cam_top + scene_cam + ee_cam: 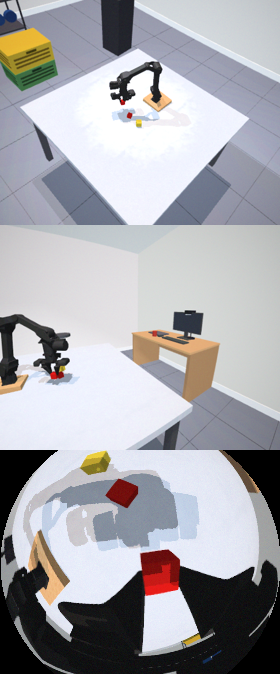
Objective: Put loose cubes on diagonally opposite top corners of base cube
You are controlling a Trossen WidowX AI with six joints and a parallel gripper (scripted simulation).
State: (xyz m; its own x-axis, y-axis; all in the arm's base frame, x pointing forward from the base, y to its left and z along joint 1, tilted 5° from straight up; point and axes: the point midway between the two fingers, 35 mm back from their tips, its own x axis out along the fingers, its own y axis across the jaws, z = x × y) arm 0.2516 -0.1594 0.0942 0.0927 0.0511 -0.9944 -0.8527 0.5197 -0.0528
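My gripper point(123, 101) point(53, 373) point(159, 572) is shut on a red cube point(123, 102) point(53, 375) point(160, 581), with a finger on each side of it. It holds this cube a little above the table. The other red cube point(129, 115) point(61, 374) point(121, 493) rests on the table, turned at an angle, between the held cube and the yellow cube. The yellow cube point(139, 123) point(62, 368) point(95, 463), seemingly the base, sits on the table with nothing on top. In the exterior view a finger partly hides the cubes.
The white table point(138, 179) point(95, 409) carries the arm's wooden base plate point(165, 101) point(22, 383) point(51, 570). The arm's shadow falls around the resting red cube. A desk point(199, 347) with a monitor stands beyond the table. Stacked crates point(29, 46) stand on the floor.
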